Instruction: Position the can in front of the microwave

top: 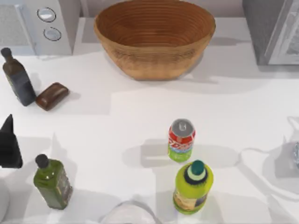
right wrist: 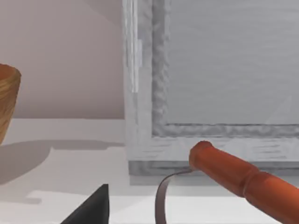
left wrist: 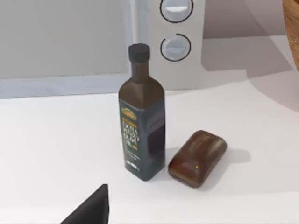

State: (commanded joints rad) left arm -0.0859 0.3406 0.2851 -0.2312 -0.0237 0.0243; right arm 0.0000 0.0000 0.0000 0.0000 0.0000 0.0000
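The can (top: 181, 140) stands upright a little right of the table's middle; it has a silver top, a red band and a lime-green lower part. It is far from the white microwave (top: 51, 23) with two round knobs at the back left, whose knob panel (left wrist: 175, 28) faces the left wrist camera. My left gripper (top: 9, 147) hangs at the table's left edge, well away from the can, and holds nothing that I can see. A dark part of my right gripper (right wrist: 91, 207) shows low in the right wrist view, facing a grey appliance.
A yellow-green bottle (top: 193, 186) with a teal cap stands just in front of the can. A dark bottle (top: 17, 77) and a brown bar (top: 52, 95) lie before the microwave. An olive bottle (top: 52, 182) stands front left, a woven basket (top: 154, 37) and a grey appliance (top: 273, 28) at the back. An orange-handled tool (right wrist: 243, 177) lies by that appliance.
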